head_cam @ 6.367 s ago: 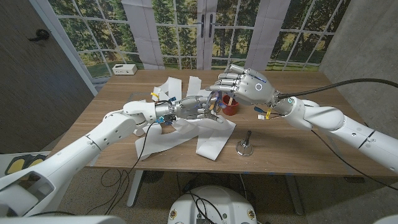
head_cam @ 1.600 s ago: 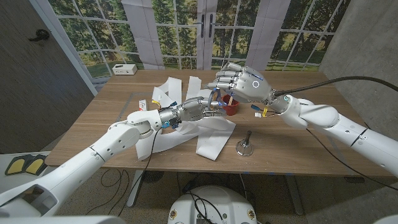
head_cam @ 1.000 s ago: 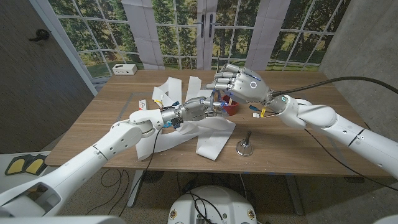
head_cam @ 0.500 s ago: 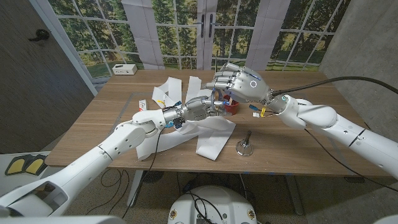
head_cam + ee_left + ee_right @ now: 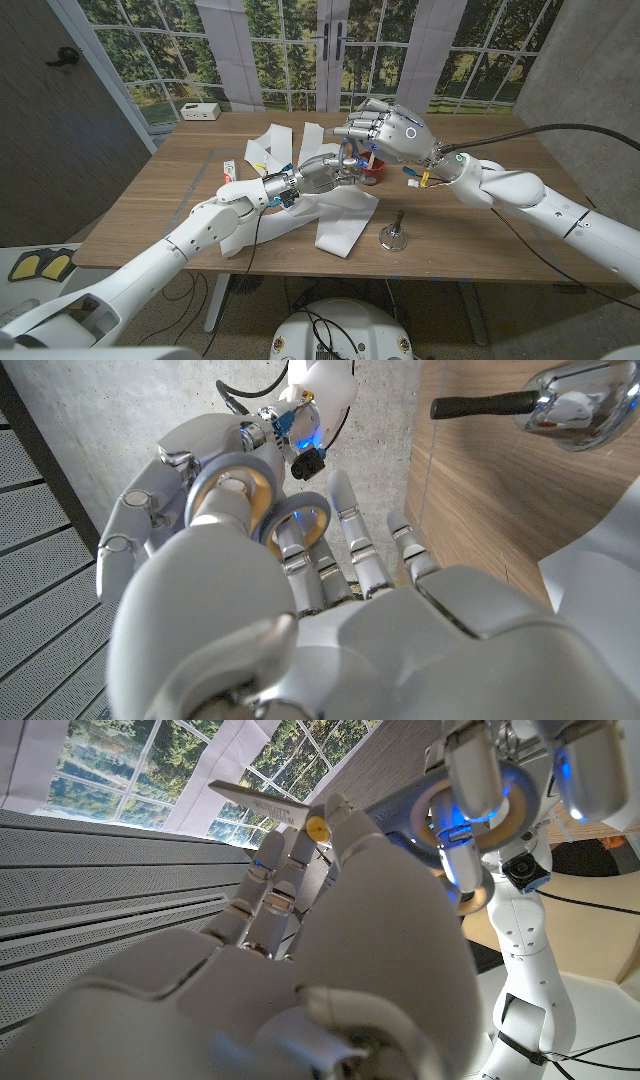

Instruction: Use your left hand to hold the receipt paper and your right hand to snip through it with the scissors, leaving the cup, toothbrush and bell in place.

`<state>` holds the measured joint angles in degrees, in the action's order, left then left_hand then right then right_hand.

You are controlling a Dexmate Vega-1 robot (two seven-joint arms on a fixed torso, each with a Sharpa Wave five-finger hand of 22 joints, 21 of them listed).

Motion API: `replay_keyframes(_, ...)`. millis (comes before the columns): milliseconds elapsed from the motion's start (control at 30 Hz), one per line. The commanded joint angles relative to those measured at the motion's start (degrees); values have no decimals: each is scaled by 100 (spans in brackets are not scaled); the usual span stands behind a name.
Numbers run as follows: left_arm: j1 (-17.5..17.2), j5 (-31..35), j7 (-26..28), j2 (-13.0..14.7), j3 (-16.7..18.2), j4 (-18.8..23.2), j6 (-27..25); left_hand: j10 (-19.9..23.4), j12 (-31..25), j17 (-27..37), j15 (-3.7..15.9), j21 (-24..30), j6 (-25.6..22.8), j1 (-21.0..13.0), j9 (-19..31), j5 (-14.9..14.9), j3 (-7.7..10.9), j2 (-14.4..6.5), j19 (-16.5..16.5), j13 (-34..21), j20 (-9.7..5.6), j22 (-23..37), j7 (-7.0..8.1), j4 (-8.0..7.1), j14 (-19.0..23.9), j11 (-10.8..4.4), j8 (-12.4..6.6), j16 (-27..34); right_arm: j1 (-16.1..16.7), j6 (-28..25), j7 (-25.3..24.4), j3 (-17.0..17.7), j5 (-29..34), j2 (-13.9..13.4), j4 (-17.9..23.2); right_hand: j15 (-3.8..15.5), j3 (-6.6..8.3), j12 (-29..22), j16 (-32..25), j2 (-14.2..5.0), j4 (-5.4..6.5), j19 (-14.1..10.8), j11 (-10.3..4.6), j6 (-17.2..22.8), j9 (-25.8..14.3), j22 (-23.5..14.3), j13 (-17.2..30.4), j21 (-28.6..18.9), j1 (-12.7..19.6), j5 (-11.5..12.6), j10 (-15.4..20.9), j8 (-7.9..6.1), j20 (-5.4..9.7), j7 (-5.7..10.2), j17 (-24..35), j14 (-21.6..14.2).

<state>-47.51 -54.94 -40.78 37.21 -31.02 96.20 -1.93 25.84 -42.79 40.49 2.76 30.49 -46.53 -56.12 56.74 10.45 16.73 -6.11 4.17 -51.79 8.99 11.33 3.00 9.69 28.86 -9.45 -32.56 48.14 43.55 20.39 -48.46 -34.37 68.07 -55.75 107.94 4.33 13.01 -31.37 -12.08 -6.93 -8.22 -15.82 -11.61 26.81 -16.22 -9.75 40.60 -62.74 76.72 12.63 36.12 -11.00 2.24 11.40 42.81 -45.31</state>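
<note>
**Hands close in over the receipt paper**

Reaching further than a few seconds ago, the left arm has stretched toward mid-table, while the right hand has shifted slightly sideways. On the wooden table [image 5: 480,225], the receipt paper [image 5: 340,228] lies in loose white folds at the centre. The left hand [image 5: 325,174] hovers over the paper, fingers through the scissors' handle loops — it does not grip the strip. The right hand [image 5: 385,130] holds the scissors [image 5: 262,800], thumb near the pivot, just above the red cup [image 5: 372,176]. The bell [image 5: 392,237] stands near the front edge. The cut looks not yet made — next, the blades need paper held taut between them.
</note>
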Motion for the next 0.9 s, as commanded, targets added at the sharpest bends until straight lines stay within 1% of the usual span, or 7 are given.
replay_keyframes(33,-34,-68,-57,-32,25,-59,-35,862,-1205,20,789,-12,245,-110,-22,45,162,-318,-30,-81,-1,33,313,-155,-25,-49,15,38,98,-88,-359,180,-67,-80,-17,936,5,316,-32,-171,69,-157,-8,-188,1,-18,-272,86,-385,-2,-373,-1,397,-42,1031,-25)
replay_keyframes(100,-30,-78,-72,-26,26,-66,-57,857,-1221,17,792,-12,233,-113,-34,46,164,-320,-31,-109,3,33,316,-154,-23,-52,12,38,152,-149,-424,238,-87,-107,12,934,-32,437,-24,-163,119,-166,-6,-257,7,-18,-363,125,-499,-15,-497,-9,344,-52,987,18)
replay_keyframes(233,-9,-80,-117,-33,25,-96,-61,842,-1257,15,782,-14,220,-127,-63,49,163,-315,-31,-174,9,34,300,-145,-23,-50,11,50,254,-269,-446,343,-122,-172,78,910,-103,778,61,-130,231,-121,-6,-505,20,-15,-570,252,-822,-36,-840,-18,245,-87,812,289)
replay_keyframes(467,51,-71,-165,-79,-2,-158,-92,820,-1285,1,772,-15,225,-133,-78,49,158,-310,-30,-233,7,34,298,-143,-31,-46,4,54,458,-340,-474,501,-209,-342,214,906,-96,910,59,-133,259,-123,27,-590,30,-12,-668,322,-947,-38,-905,-35,210,-101,766,401)
replay_keyframes(600,49,-82,-167,-92,5,-166,-97,827,-1291,-15,777,-15,235,-132,-74,49,157,-310,-27,-239,5,35,292,-145,-29,-45,-5,49,471,-335,-480,518,-200,-340,208,904,-93,1013,71,-129,266,-111,22,-607,35,-12,-720,364,-1005,-40,-1009,-53,201,-92,728,473)
replay_keyframes(733,38,-88,-159,-105,15,-166,-83,822,-1288,-12,778,-18,243,-140,-85,49,153,-314,-31,-239,11,35,289,-144,-38,-49,-7,65,484,-363,-492,524,-166,-321,213,879,-68,1542,190,-72,269,-67,8,-861,60,-4,-970,548,-1223,-40,-1531,-58,136,-78,325,912)
replay_keyframes(900,19,-86,-173,-100,24,-151,-64,825,-1291,-34,783,-19,242,-136,-101,47,154,-315,-30,-243,7,35,288,-149,-44,-49,-11,51,484,-419,-440,506,-110,-289,213,843,-90,1827,231,72,291,-53,67,-1032,95,4,-1180,740,-1517,-52,-1606,-77,80,-126,-189,1433)
